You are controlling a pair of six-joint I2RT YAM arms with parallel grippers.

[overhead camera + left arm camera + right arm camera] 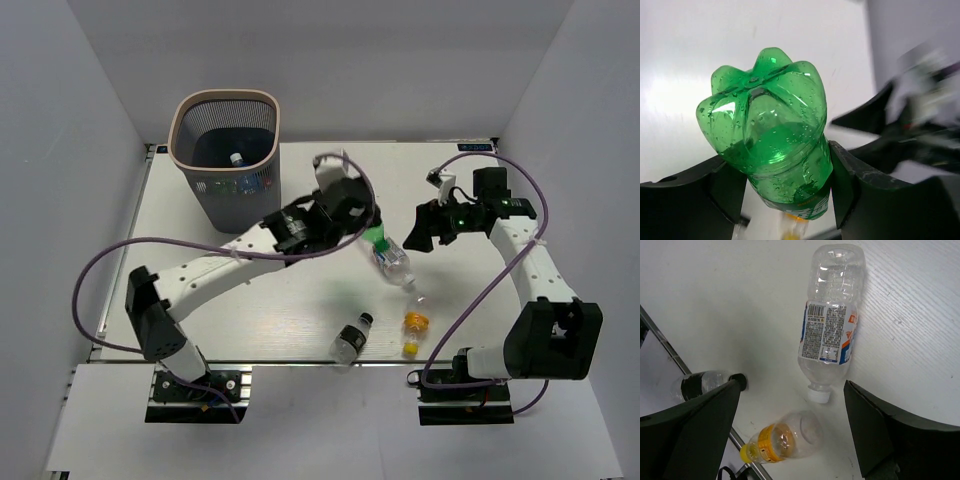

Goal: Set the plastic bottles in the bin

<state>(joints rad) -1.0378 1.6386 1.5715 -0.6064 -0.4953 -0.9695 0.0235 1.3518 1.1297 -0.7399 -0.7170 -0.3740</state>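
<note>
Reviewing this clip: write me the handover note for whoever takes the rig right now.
Left gripper: shut on the green bottle, mid-table, away from the bin.
Right gripper: open, empty, above the loose bottles.
Done: at least one capped bottle in the bin.
Left: bin the green one, then the blue-label bottle, orange-label bottle and black-label bottle lying on the table.

The left arm (215, 263) and right arm (536, 261) have white shells, black joints and black bases; a purple cable (78, 290) loops along each.
</note>
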